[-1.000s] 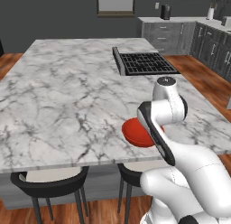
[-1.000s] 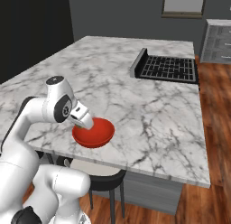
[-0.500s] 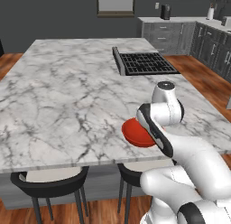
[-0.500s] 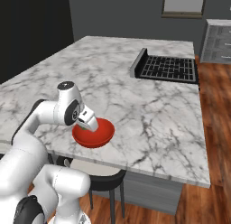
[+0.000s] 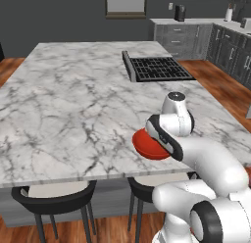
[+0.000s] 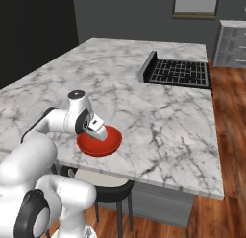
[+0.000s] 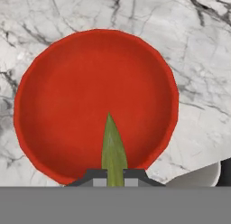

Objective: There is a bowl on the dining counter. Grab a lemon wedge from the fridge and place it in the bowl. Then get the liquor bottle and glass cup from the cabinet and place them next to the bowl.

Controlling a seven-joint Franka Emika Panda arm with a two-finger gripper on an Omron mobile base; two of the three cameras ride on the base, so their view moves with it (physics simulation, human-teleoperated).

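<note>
Lowered closer over the red bowl (image 7: 94, 105) since a second ago, with the bowl unmoved near the table (image 5: 73, 105) edge. Now hovering with the gripper (image 7: 114, 175) pinching the lemon wedge (image 7: 113, 151) above the bowl's near half; best to ease down and spread the fingers only once centred, lest the wedge bounce out. Elbow folded, wrist pointing down.

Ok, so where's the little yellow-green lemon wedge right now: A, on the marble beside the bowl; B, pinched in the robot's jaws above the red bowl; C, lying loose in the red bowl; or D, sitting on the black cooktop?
B: the hand view shows the thin yellow-green lemon wedge rising from between the shut jaws, with the wide glossy red bowl directly beyond it on the white marble dining counter.
</note>
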